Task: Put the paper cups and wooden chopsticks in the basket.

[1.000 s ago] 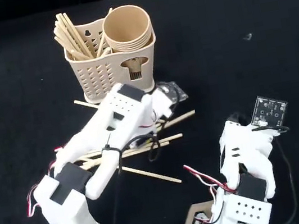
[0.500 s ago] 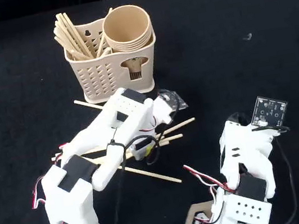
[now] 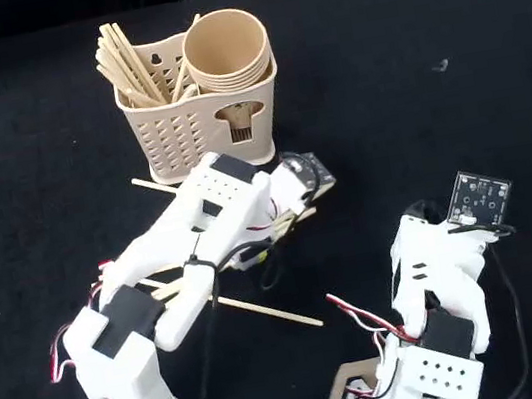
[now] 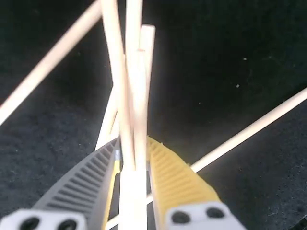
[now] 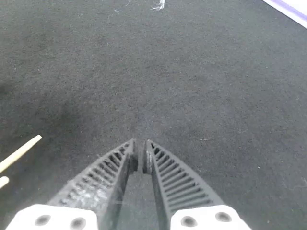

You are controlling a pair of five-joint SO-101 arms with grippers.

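Left tool point(image 4: 133, 144) clamped on a bundle of chopsticks point(image 4: 129, 86), just in front of the basket point(image 3: 184, 126). Basket stands toward the worktop's point(image 3: 422, 33) rear edge and holds stacked cups point(image 3: 228, 54). Right tool point(image 5: 140, 160) closed, empty, over the right side of the worktop.

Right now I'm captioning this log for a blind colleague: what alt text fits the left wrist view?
The left end effector is shut on a small bundle of wooden chopsticks that point away from the camera. More loose chopsticks lie at angles on the black table beneath.
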